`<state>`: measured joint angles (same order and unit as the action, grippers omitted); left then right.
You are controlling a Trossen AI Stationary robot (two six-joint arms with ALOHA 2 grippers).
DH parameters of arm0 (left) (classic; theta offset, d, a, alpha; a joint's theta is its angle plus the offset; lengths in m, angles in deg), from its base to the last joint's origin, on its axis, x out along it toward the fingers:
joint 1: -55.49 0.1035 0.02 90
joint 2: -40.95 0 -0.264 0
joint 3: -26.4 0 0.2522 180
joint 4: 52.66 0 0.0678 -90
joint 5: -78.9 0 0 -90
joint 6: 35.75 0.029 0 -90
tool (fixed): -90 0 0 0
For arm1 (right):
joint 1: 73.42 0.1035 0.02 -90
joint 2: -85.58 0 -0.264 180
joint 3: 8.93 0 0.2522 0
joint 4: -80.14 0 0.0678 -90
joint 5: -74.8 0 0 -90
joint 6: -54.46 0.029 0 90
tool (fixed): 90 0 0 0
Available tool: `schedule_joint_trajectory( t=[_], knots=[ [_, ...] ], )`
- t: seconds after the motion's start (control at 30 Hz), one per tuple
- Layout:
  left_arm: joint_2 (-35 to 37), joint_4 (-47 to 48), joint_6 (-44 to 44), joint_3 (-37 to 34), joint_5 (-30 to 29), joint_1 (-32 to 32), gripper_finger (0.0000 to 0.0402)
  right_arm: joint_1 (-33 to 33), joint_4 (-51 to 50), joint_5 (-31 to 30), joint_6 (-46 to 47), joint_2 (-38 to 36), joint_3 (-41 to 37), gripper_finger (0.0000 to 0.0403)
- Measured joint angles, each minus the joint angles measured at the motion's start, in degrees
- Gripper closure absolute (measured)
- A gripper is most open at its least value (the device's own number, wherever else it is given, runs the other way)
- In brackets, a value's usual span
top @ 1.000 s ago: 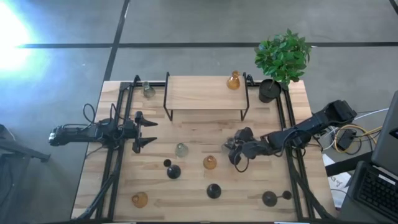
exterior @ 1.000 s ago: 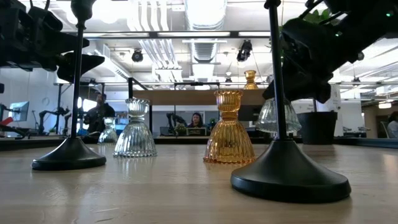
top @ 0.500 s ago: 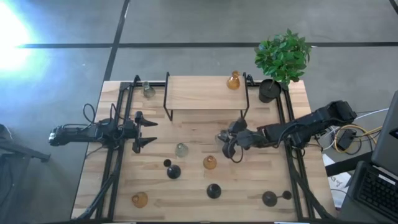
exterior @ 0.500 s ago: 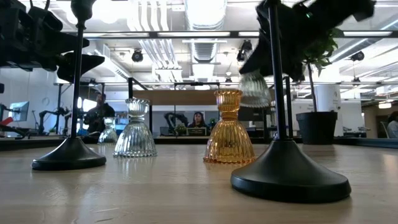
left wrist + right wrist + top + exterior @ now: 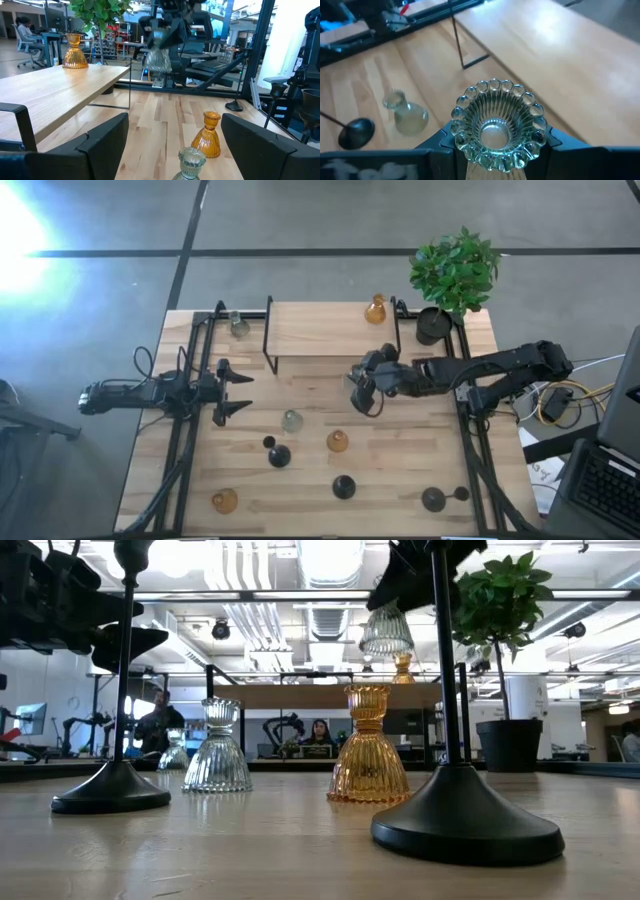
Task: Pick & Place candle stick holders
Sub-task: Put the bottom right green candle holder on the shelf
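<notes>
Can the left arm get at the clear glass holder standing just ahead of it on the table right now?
Probably yes. The left gripper is open and empty, and the clear glass holder stands apart from the amber one, nothing between. The right gripper, carrying another clear holder, is off toward the shelf.

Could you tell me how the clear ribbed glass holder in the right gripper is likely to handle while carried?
The clear glass holder, gripped by the right gripper in mid-air, looks rigid and probably breakable if dropped. Its ribbed glass may slip between the fingers. Its wide beaded base and narrow neck suggest it stands steadily once set down.
</notes>
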<state>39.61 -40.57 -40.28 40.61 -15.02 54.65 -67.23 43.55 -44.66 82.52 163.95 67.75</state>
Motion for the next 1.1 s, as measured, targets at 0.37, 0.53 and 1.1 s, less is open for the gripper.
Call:
schedule_joint_trajectory(
  t=[0.37, 0.53, 1.1],
  knots=[
    [0.02, 0.00, 0.01, 0.00, 0.00, 0.00, 0.0078, -6.60, -1.25, 1.69, -8.89, 0.00, 8.87, 0.0281],
    [0.02, 0.00, 0.01, -0.01, 0.00, 0.00, 0.0078, -12.91, -2.51, 6.64, -9.16, 0.00, 9.48, 0.0281],
    [0.01, 0.00, 0.01, -0.01, 0.00, 0.00, 0.0078, -25.32, 3.11, 10.24, -11.95, -0.33, 1.49, 0.0281]
  ],
)
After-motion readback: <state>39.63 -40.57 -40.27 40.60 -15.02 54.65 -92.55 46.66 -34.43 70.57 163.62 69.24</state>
